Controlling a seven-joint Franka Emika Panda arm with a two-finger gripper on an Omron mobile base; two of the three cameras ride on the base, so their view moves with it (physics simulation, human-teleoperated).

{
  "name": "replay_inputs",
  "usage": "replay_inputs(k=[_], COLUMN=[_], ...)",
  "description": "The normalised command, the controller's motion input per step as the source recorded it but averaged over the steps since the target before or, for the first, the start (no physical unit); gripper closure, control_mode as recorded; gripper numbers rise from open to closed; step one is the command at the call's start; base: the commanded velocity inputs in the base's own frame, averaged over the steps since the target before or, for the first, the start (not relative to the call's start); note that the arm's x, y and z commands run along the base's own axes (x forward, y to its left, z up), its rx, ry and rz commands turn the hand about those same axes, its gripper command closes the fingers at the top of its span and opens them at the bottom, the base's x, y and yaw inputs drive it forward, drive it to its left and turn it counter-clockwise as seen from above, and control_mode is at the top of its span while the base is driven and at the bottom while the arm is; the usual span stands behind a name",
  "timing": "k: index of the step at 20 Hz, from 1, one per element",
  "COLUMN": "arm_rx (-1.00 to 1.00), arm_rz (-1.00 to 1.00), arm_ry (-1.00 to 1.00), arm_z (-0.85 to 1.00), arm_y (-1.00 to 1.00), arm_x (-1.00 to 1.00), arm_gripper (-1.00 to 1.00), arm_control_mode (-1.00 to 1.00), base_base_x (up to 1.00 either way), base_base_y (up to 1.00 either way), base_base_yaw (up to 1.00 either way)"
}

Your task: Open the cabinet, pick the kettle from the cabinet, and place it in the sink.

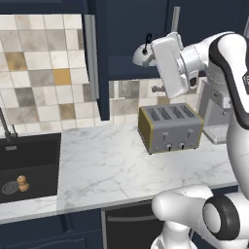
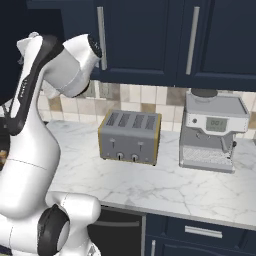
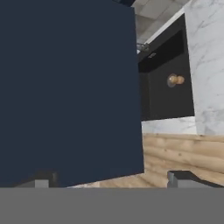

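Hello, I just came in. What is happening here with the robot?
The arm is raised in front of the open cabinet, whose door stands swung out over the counter. The kettle is right at the hand, inside the cabinet, but the gripper is not holding it. In the hand view, the fingertips stand wide apart, facing the door. The sink to the left has no kettle in it yet. A toaster stands below the cabinet.

cabinet [image 1: 103, 58] door open (blocks), sink [image 1: 29, 165] clear

toaster [image 1: 170, 127] on counter [image 1: 107, 165] | sink [image 1: 34, 165] left | kettle [image 1: 142, 54] above toaster, apparently in cabinet [image 1: 131, 34]
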Motion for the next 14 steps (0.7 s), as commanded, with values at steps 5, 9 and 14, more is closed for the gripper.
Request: replay_inputs(k=[5,9,14], arm_rx=[-0.15,-0.15,-0.14], arm_rz=[0.00,0.00,0.00], arm_ry=[-0.19,-0.07,-0.14], arm_z=[0.00,0.00,0.00], arm_y=[-0.42,-0.39,-0.35], arm_x=[-0.01,0.00,0.00], arm_gripper=[-1.00,-1.00,-1.00], arm_control_mode=[-1.00,-1.00,-1.00], base_base_x=[0.00,0.00,0.00], base_base_y=[0.00,0.00,0.00], base_base_yaw=[0.00,0.00,0.00])
